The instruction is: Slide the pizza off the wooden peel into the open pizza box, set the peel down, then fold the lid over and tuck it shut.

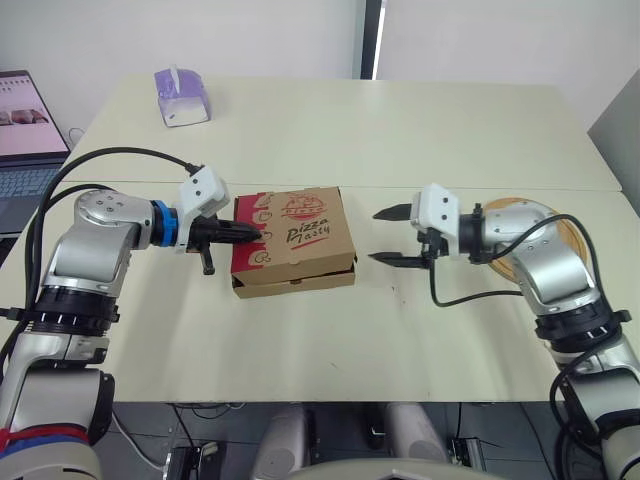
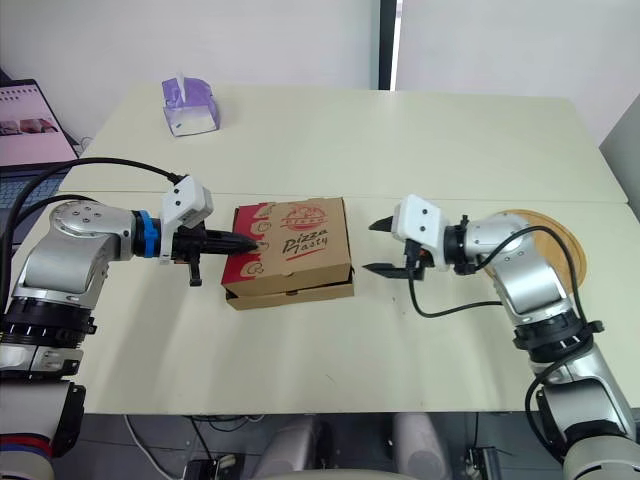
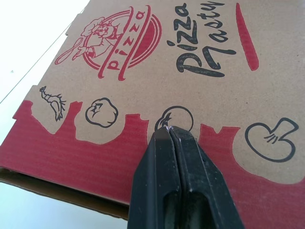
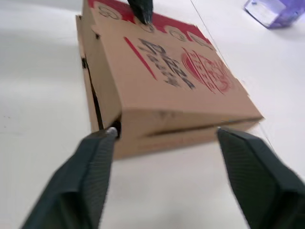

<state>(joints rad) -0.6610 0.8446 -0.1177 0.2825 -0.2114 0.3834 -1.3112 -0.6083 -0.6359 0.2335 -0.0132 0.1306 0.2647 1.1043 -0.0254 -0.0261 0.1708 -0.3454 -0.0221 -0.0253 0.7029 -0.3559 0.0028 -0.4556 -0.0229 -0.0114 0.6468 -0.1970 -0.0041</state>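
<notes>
Cream-coloured table (image 1: pixel 300 350) in a white-walled room carries a cardboard pizza box (image 1: pixel 300 235) that lies between the robot's two tools, its printed lid (image 3: pixel 190 57) folded down over the base. On the box's left side the left tool (image 1: pixel 255 234) is closed on nothing, its two black fingers (image 3: pixel 157 181) pressed flat together, and its tip rests on the red-bordered edge of the lid, right by a small tomato drawing. From the opposite side the right tool (image 1: pixel 375 236) hangs open just short of the box, fingers (image 4: pixel 81 176) spread wide and apart from the cardboard, with the box's near side wall straight ahead of them. Along that wall a dark slit shows under the lid, so the lid seems to sit slightly proud of the base, though how far the flap is tucked in is hard to judge from this angle. Behind the right tool, partly covered by its arm, the round wooden peel (image 2: pixel 574 245) lies flat on the table, well apart from the box. Well beyond the left tool, toward the table's far edge, stands a purple tissue box (image 1: pixel 181 97); off the table's edge behind the left arm, an open laptop (image 1: pixel 25 140) shows a lit screen.
</notes>
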